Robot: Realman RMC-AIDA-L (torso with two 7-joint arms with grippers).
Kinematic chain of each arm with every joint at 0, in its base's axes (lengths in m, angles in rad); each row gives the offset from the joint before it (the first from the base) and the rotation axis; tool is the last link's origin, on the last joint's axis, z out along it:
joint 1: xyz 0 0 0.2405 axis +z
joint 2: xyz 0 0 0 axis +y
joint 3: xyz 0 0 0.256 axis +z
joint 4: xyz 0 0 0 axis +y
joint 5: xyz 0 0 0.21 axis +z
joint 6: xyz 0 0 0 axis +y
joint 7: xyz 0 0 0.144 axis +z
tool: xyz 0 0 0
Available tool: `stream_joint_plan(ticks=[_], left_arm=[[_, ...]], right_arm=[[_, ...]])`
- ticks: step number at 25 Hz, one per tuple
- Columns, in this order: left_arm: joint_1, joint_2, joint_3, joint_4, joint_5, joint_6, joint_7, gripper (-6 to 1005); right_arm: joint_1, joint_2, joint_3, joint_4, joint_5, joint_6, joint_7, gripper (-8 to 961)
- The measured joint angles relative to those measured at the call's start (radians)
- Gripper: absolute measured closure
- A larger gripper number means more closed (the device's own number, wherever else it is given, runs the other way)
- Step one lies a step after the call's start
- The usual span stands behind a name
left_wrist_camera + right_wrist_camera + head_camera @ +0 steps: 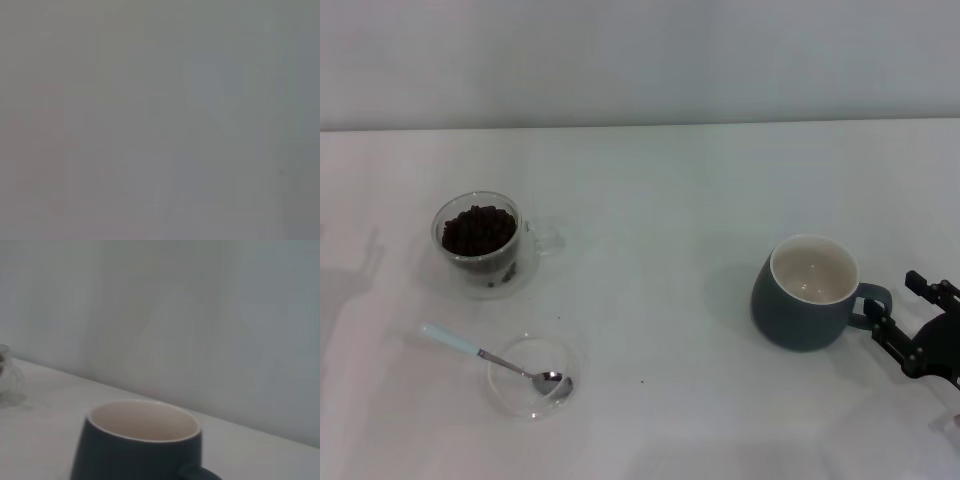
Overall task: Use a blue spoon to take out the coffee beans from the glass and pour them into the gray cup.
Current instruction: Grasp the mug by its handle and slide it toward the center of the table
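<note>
From the head cam I'm looking at a white desk (650, 200). The glass (480, 243) sits at the left of the frame, around mid-height, loaded with dark coffee beans (477, 229), its clear handle pointing toward the right of the frame. Just below it, in the lower left, the blue spoon (495, 357) lies with its metal bowl resting in a flat clear glass dish (531, 376) and its pale handle sticking out over the rim toward the upper left. Looks like there's a dark patch in the spoon's bowl, but it's just a reflection on the metal.

The gray cup (809, 292) stands well apart from all that, right of center, cream inside looks bare from here, loop handle facing the right edge. My right tool (910, 330) is at the far right edge, right beside that handle; I can't tell if it's touching, but it's partly open.

The right wrist cam shows the cup (142, 442) close up with the glass (7, 375) peeking in at the left edge. The left wrist cam is just flat gray, and the left tool isn't visible anywhere.
</note>
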Motion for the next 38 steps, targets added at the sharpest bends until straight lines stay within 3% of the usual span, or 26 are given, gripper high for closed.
stream_joint_plan(ticks=[9, 13, 25, 31, 38], left_arm=[[0.000, 0.000, 0.000, 0.000, 0.000, 0.000, 0.000, 286], [-0.005, 0.000, 0.000, 0.000, 0.000, -0.001, 0.003, 285], [-0.007, 0.002, 0.000, 0.000, 0.000, -0.002, 0.002, 284], [-0.006, 0.002, 0.000, 0.000, 0.000, -0.004, 0.003, 286], [0.002, 0.002, 0.000, 0.000, 0.000, -0.002, 0.001, 285]], right_arm=[[0.001, 0.000, 0.008, -0.012, 0.000, 0.022, -0.002, 437], [0.001, 0.000, 0.009, -0.013, 0.000, 0.022, -0.002, 531], [0.005, 0.000, -0.002, -0.033, -0.006, 0.033, 0.005, 637], [0.006, 0.001, -0.023, -0.064, -0.010, 0.035, 0.018, 789], [0.009, 0.002, -0.071, -0.107, -0.012, 0.040, 0.023, 787]])
